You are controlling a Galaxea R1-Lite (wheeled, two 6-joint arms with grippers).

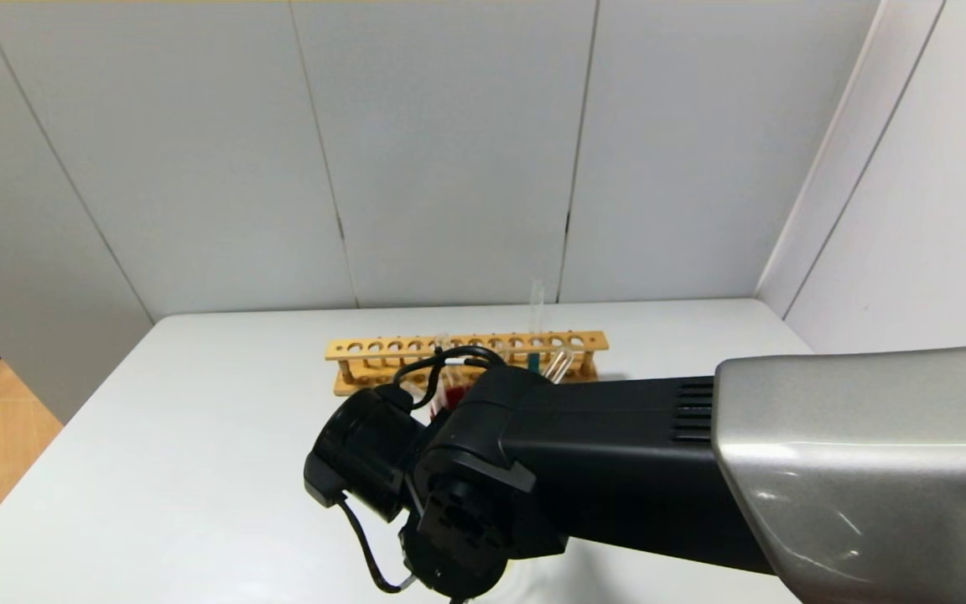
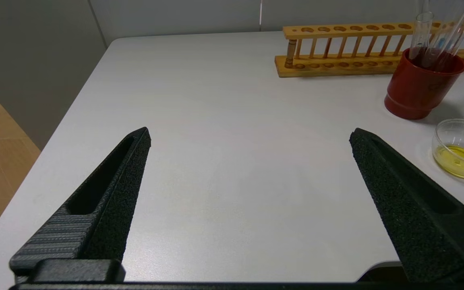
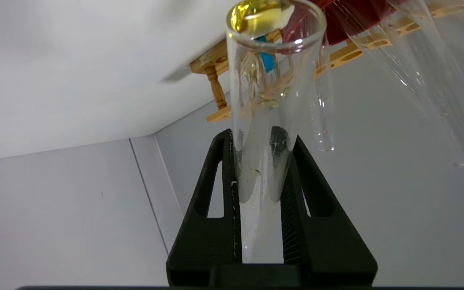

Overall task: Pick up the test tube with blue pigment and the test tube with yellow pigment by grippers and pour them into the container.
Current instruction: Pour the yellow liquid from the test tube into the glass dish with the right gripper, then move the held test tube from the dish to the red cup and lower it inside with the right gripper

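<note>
Right wrist view: right gripper (image 3: 261, 161) clamped on the inverted test tube with yellow pigment (image 3: 266, 100), its mouth over the container (image 2: 462, 150) about midway across the table. Head view hides this behind the arm; the test tube with blue pigment (image 1: 534, 362) stands in the wooden rack (image 1: 466, 346). Left gripper (image 2: 248, 137) hovers, jaws wide apart.

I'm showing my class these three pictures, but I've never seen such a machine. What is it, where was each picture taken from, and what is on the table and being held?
It is a two-armed robot. One picture looks down from its head; the others come from cameras on each wrist. On the white table stand a wooden rack, a red beaker with clear tubes in it, and a low glass container holding yellow liquid. The right tool is shut on the test tube with yellow pigment, tipped mouth-down over that container, almost emptied. The left tool hangs open and empty over the table.
</note>
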